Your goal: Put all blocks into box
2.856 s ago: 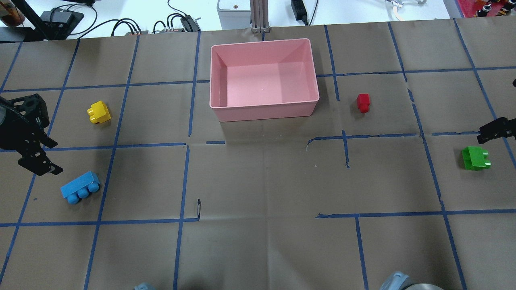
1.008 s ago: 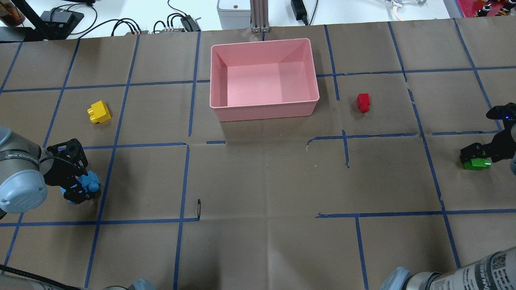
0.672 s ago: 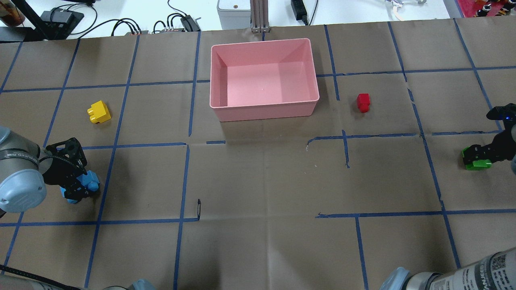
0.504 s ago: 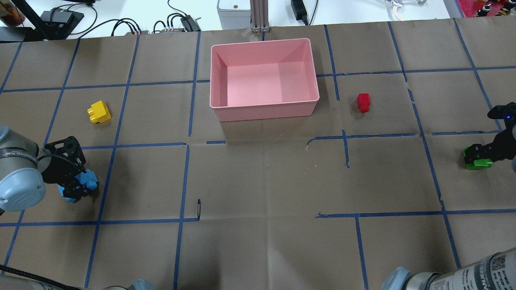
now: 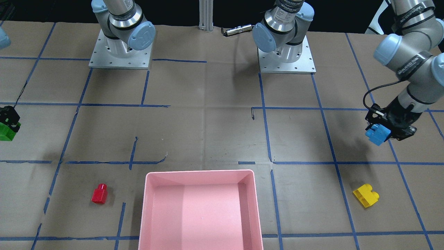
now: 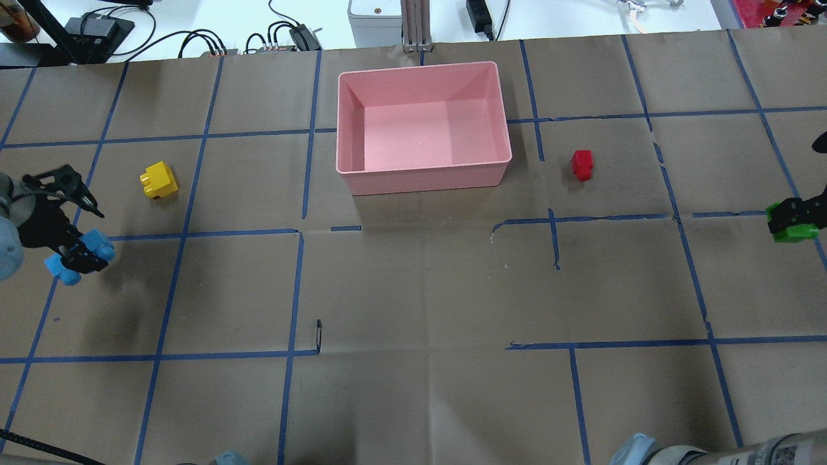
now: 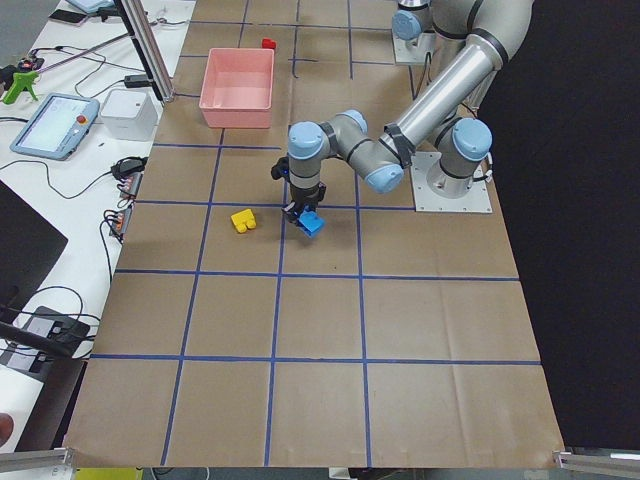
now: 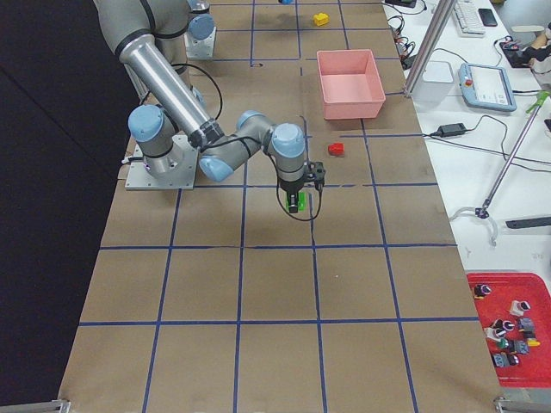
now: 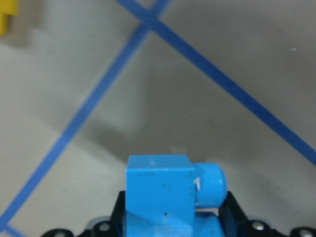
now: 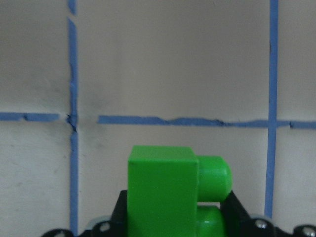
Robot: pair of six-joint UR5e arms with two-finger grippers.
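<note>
My left gripper (image 6: 77, 253) is shut on the light-blue block (image 6: 88, 247) and holds it above the table at the left edge; it also shows in the front view (image 5: 378, 134) and the left wrist view (image 9: 160, 197). My right gripper (image 6: 793, 223) is shut on the green block (image 6: 796, 231) and holds it above the table at the right edge; it fills the right wrist view (image 10: 165, 195). The yellow block (image 6: 158, 180) lies on the table left of the pink box (image 6: 423, 174). The red block (image 6: 582, 164) lies to the box's right. The box is empty.
Brown paper with a blue tape grid covers the table. Both arm bases (image 5: 119, 52) stand on the robot's side. Cables and devices (image 6: 284, 35) lie beyond the table's far edge, behind the box.
Both grippers closed on their blocks and lifted them. The left one rose with the light-blue block and moved outward. The right one rose with the green block toward the right edge.
</note>
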